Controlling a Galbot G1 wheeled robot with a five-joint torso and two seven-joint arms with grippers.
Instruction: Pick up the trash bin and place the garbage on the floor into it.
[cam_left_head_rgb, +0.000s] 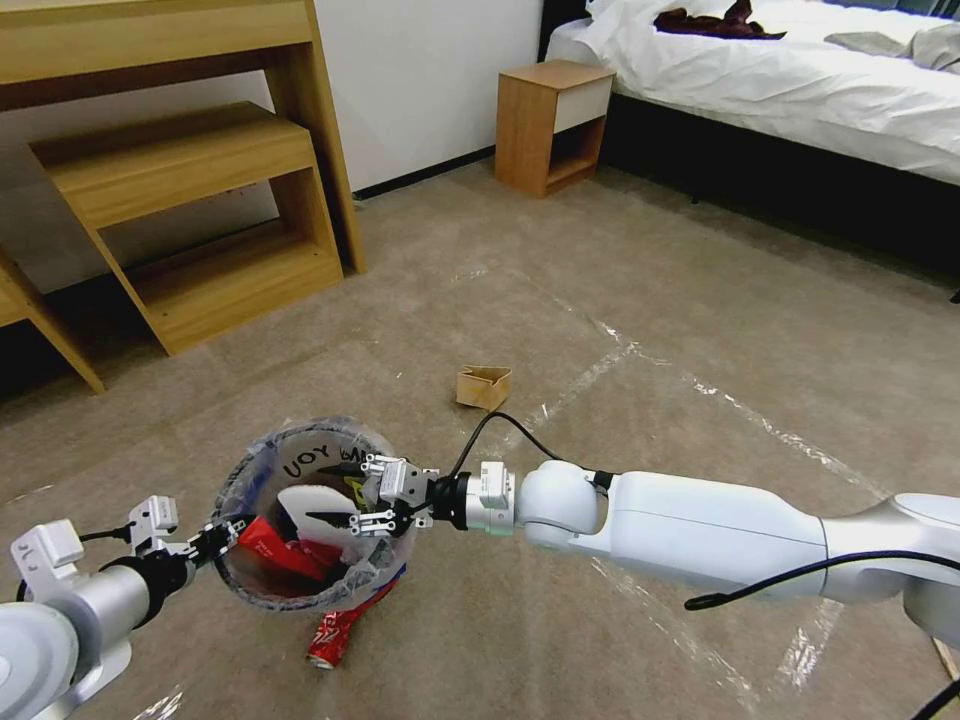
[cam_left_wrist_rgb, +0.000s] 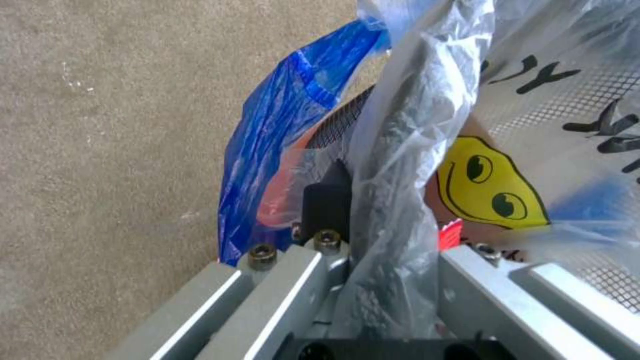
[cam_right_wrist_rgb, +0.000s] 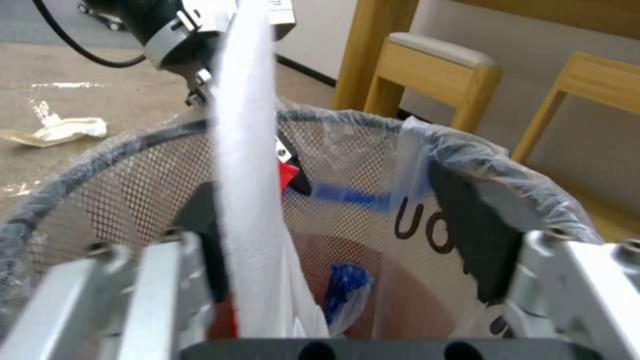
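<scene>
Our left claw (cam_left_head_rgb: 215, 540) is clamped tight on the rim of the trash bin (cam_left_head_rgb: 300, 455). We see the crinkly bag (cam_left_wrist_rgb: 413, 115) and the dark rim pinched between its fingers (cam_left_wrist_rgb: 267, 300).

Our right claw (cam_left_head_rgb: 385, 497) hangs over the mouth of the bin, across from the left claw, and its fingers are spread wide apart. A flat white slipper (cam_left_head_rgb: 305, 505) leans against one of those fingers and points down into the bin. It is not pinched.

We see a small round bin with a wall of fine net full of tiny holes and a reddish bottom. The clear bag is pulled over the rim. It has big black letters, a yellow smiley face and some blue patches on it. Down under the right claw, inside the bin, lies a shiny red wrapper (cam_left_head_rgb: 275, 548) next to the slipper.

A squashed red can (cam_left_head_rgb: 335, 630) lies on the floor (cam_left_head_rgb: 650, 300) just below the edge of the bin, nearer to us than the right claw. A small brown cardboard box (cam_left_head_rgb: 484, 386) sits out past the right claw, well apart from it. Some crumpled white paper (cam_right_wrist_rgb: 60, 131) lies on the floor beyond the left claw. We see short beige carpet with shiny tape strips (cam_left_head_rgb: 600, 360) across it
</scene>
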